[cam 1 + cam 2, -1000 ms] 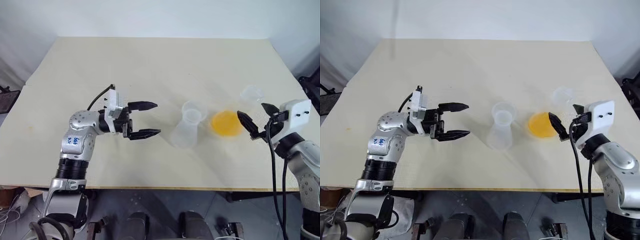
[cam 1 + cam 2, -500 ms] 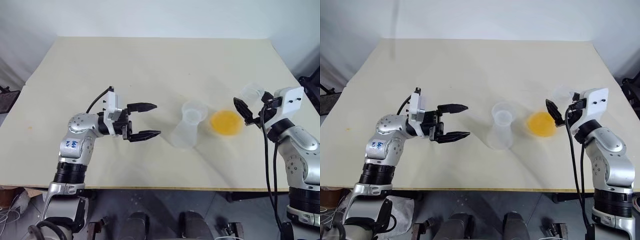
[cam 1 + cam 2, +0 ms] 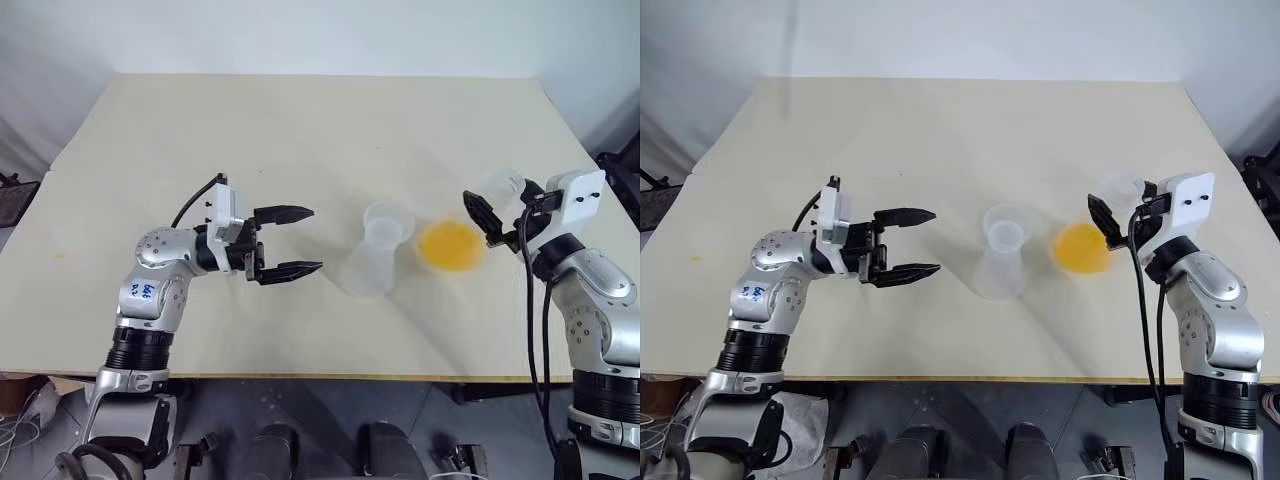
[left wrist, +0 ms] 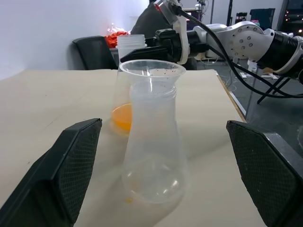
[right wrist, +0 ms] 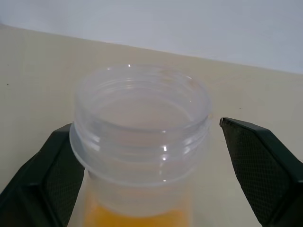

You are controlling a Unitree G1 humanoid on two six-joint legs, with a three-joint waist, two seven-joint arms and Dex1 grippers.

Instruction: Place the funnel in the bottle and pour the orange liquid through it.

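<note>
Right gripper has moved up past the orange liquid vessel's neck, jaws apart around it. Left gripper waits, jaws apart. Funnel sits in bottle on worktop; arm label unreadable.

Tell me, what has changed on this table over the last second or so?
The right gripper moved up the table and slightly inward, with its open black fingers now on either side of the neck of the clear plastic container holding bright orange liquid, not gripping it. The left gripper stayed open and kept its place beside the frosted conical plastic bottle with the clear plastic funnel already in its neck. Nothing was picked up or released.
</note>
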